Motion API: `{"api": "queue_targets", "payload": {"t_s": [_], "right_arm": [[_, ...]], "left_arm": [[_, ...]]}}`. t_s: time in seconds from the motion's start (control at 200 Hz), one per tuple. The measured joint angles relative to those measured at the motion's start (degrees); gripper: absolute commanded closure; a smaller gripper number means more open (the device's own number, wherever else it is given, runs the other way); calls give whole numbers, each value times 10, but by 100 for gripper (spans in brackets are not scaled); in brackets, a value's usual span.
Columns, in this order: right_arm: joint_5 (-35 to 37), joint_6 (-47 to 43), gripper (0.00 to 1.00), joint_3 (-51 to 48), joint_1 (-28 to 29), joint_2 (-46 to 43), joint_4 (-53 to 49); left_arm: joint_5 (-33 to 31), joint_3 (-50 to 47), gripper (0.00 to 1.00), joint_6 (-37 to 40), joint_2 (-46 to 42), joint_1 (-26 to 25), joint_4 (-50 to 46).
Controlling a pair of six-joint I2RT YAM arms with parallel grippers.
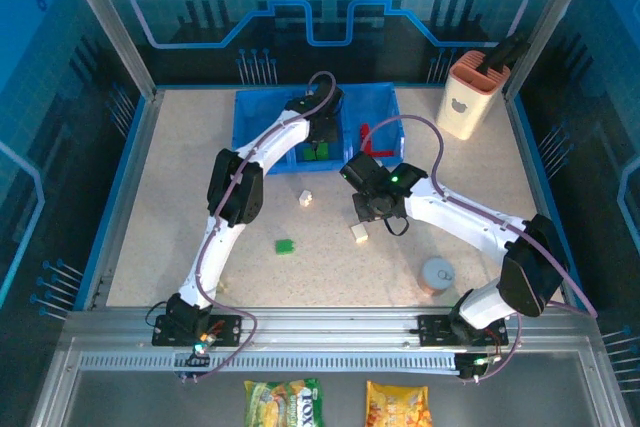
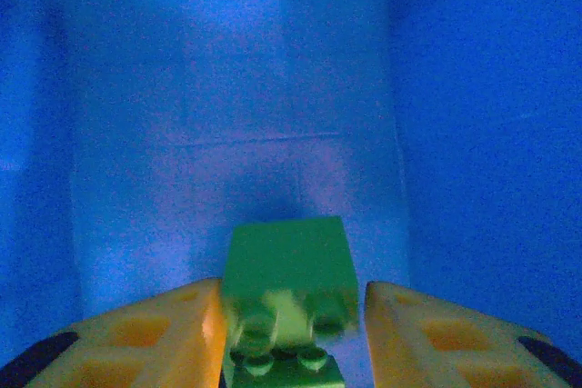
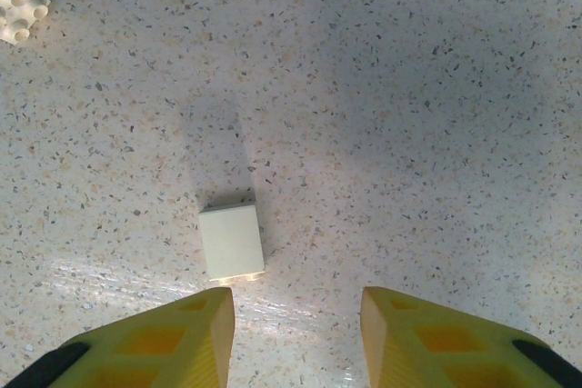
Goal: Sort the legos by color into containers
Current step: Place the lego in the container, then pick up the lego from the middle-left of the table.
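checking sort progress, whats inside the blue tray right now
Green bricks lie in the blue tray's middle compartment, red bricks in the right one. The left arm covers part of the middle compartment, so a full count is not possible.

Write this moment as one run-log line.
left gripper: around green lego inside blue tray, grip unclear | right gripper: open, near white lego on table
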Motion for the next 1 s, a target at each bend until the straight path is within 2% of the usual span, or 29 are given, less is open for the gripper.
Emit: {"api": "queue_targets", "payload": {"t_s": [0.245,0.49,0.66,1.0], "right_arm": [[1,0,57,0,0,0,-5],[3,0,57,0,0,-8,-6],[3,2,57,0,0,-12,-6],[2,4,57,-9,0,-19,-5]], "left_arm": [[5,0,50,14,-33,0,-25],[16,-20,50,25,-110,-3,-51],[34,-105,49,25,-193,-11,-59],[53,-357,48,-1,-360,-23,-53]]}}
